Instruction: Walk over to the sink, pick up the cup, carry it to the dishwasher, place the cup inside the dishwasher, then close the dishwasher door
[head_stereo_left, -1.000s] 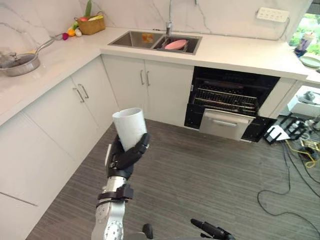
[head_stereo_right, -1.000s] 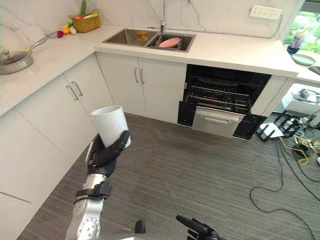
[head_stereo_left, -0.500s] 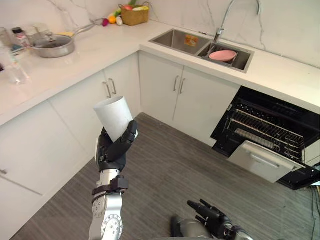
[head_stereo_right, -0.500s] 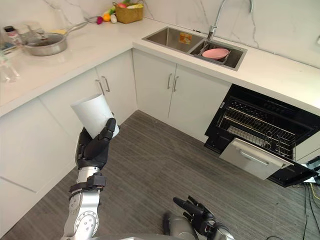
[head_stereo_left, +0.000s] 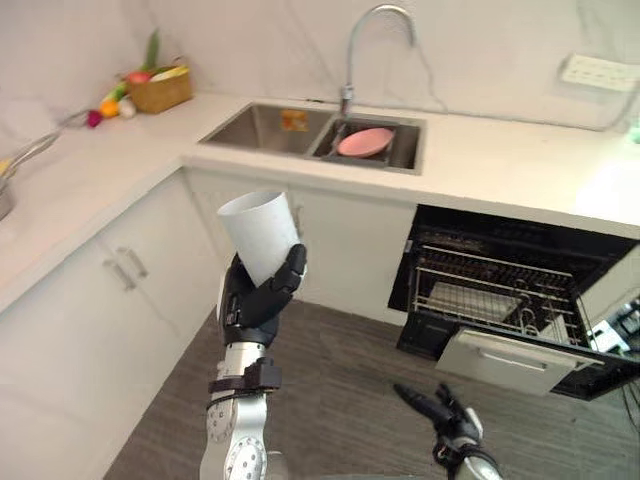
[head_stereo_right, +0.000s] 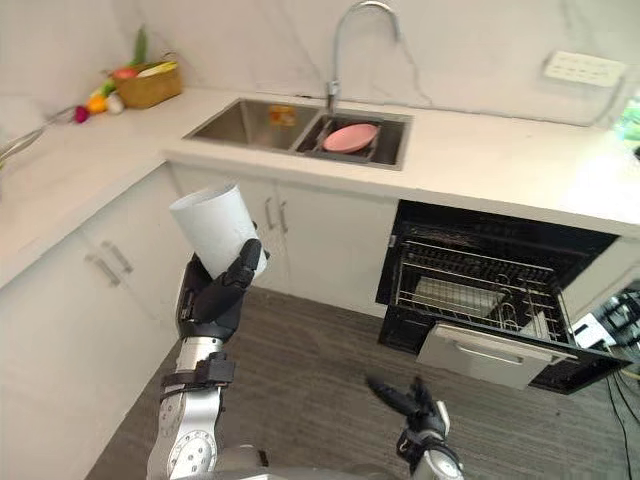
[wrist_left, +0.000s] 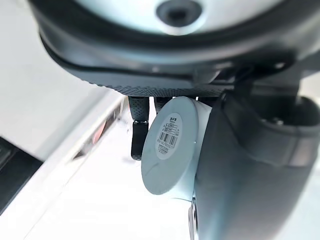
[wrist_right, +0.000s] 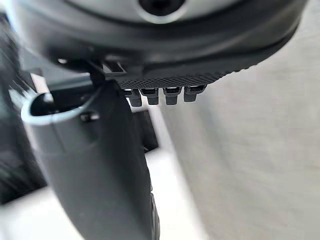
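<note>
A white L-shaped bench (head_stereo_left: 500, 165) runs along the marble wall and round the corner on the robot's left, with white cabinets (head_stereo_left: 120, 290) under it and a grey striped floor (head_stereo_left: 340, 380) below. Set under the bench on the right is the dishwasher (head_stereo_left: 500, 290), a black cavity with a wire rack (head_stereo_left: 480, 290) showing inside and its silver door (head_stereo_left: 505, 362) dropped open toward the floor. A double steel sink (head_stereo_left: 265, 125) is set in the bench left of the dishwasher. A curved tap (head_stereo_left: 370, 30) rises behind the sink, and a pink plate (head_stereo_left: 365, 141) lies in its right basin. A wicker basket (head_stereo_left: 160, 92) of fruit and vegetables stands at the far left corner.

The cup (head_stereo_left: 260, 232), plain white, is up in the air in the left robot hand (head_stereo_left: 255, 305), seen against the cabinet front under the sink and well apart from the dishwasher, to its left. The left robot hand is closed round the cup's lower half. The dark fingers (wrist_left: 138, 125) wrap one side and the thumb the other, so the upper half and the open mouth stand clear above the hand, tipped slightly toward the robot's left. The left wrist view shows the cup's round base, with a barcode label, facing the wrist camera.

The right robot hand (head_stereo_left: 445, 415) hangs low over the floor in front of the dishwasher, its fingers stretched out loosely and holding nothing.
</note>
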